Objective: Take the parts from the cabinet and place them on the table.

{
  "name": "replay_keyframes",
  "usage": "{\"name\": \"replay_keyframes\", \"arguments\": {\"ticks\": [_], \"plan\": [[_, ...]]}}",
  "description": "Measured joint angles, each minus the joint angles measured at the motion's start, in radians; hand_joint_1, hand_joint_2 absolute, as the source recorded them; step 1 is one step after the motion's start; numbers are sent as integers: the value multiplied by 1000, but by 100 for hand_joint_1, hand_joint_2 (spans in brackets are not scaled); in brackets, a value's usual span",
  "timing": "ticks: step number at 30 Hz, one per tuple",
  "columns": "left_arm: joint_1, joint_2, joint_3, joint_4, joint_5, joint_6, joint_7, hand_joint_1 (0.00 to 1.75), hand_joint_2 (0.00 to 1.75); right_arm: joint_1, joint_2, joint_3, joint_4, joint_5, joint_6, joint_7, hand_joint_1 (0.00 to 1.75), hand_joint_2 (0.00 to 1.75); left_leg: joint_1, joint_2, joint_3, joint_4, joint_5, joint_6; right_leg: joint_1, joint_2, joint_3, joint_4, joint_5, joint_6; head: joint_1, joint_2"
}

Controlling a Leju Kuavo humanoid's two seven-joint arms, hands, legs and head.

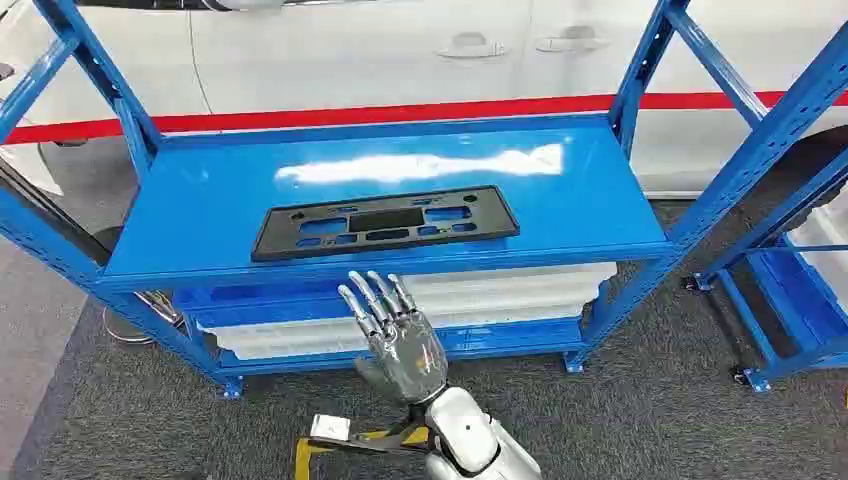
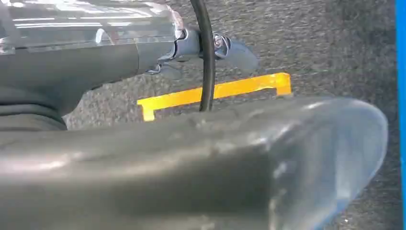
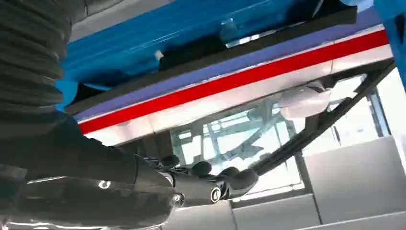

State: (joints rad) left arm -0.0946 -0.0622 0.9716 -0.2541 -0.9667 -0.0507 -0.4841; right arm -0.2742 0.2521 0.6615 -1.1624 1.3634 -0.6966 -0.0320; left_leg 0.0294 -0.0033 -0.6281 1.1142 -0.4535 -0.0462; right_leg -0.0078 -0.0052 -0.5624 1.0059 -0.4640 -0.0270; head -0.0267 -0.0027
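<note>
**Q:** Nearest the camera, what shows?

**A:** Silver and grey, the right hand [image 1: 395, 335] rises from the lower edge of the head view, fingers straight, slightly spread, grasping nothing. It sits in front of the shelf's front edge, apart from the part. In the right wrist view its dark fingers [image 3: 225, 182] lie loosely extended with nothing between them.

**Q:** And the biggest thing?

**A:** A white car [image 1: 400, 50] with a red stripe fills the background behind everything. In front of it stands a blue metal shelving unit [image 1: 600, 200], its glossy top shelf catching a bright reflection. A lower shelf carries white trays [image 1: 500, 295].

**Q:** Where is the part?

**A:** The black plastic panel [image 1: 385, 222] lies flat near the front of the top shelf, roughly centred. It is long and rectangular, matte, with a large dark central recess and smaller slots through which the blue shelf shows.

**Q:** The left hand?

**A:** In the left wrist view the left hand [image 2: 215, 52] hangs over dark carpet with a yellow floor marking [image 2: 215, 91]. Whether its fingers are closed, I cannot tell.
</note>
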Motion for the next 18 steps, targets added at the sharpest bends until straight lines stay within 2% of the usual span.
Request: {"name": "replay_keyframes", "arguments": {"ticks": [1,2,3,5,7,8,9,10,11,12,13,14,16,17,18], "plan": [[-2,2,0,0,0,0,1,0,0,-2,2,-1,3,-2,0,2,0,175,3,2,34,-76,13,-3,-2,0,-1,11,-8,7,0,0],[-4,1,0,0,0,0,2,0,0,-5,2,-2,7,-3,0,2,0,175,-8,-3,39,-76,-1,5,5,1,-6,17,-12,15,0,0],[-5,2,0,0,0,0,3,0,0,-6,3,-2,9,-3,0,2,0,175,-7,-6,37,-77,2,26,5,4,-8,18,-12,20,0,0],[-4,3,0,0,0,0,4,0,0,-6,3,-2,12,-3,0,2,0,175,-12,-6,34,-77,2,38,4,4,-7,13,-8,29,0,0],[-4,3,0,0,-1,0,4,0,0,-8,3,-3,14,-5,0,2,0,175,-5,-6,37,-85,9,54,-1,4,-11,27,-21,39,0,0],[-5,3,0,0,-2,1,5,0,0,-11,3,-3,15,-7,0,8,0,175,-5,-6,37,-85,8,60,-1,4,-30,67,-49,42,1,0],[-6,3,0,0,-6,2,5,0,0,-16,3,-4,19,-8,3,24,0,175,-6,-4,35,-85,9,65,-1,4,-64,133,-85,45,0,0],[-7,3,0,0,-10,2,7,0,0,-21,3,-5,29,-8,18,48,0,175,-7,-4,34,-85,8,66,-2,4,-110,222,-125,48,0,0],[-8,3,0,0,-14,2,10,0,0,-29,2,-11,45,-8,42,77,0,175,-9,-3,33,-85,8,67,-3,4,-150,295,-150,49,0,0],[-10,3,0,0,-18,2,13,0,0,-38,1,-17,58,-8,59,98,0,175,-11,-4,33,-85,8,67,-3,4,-172,328,-149,48,0,0],[-11,4,0,0,-19,2,15,0,0,-46,-2,-26,73,-8,77,118,0,175,-12,-5,33,-85,8,67,-2,4,-169,314,-126,45,0,0],[-13,4,-1,0,-21,2,16,0,0,-56,-5,-32,84,-9,85,132,0,175,-14,-6,35,-85,7,67,0,4,-147,260,-86,39,0,0],[-18,4,-2,0,-28,3,24,0,0,-78,-10,-54,120,-22,81,146,0,175,-20,-9,39,-85,7,67,9,5,-60,80,7,16,0,0],[-19,1,-3,0,-29,3,25,0,0,-88,-11,-63,135,-29,75,147,0,175,-19,-9,38,-85,6,66,15,5,-36,26,6,-1,0,0],[-22,2,-3,0,-29,5,26,0,0,-97,-12,-73,153,-35,65,146,0,175,-22,-8,36,-84,5,59,19,-1,-36,16,11,-2,1,0]]}}
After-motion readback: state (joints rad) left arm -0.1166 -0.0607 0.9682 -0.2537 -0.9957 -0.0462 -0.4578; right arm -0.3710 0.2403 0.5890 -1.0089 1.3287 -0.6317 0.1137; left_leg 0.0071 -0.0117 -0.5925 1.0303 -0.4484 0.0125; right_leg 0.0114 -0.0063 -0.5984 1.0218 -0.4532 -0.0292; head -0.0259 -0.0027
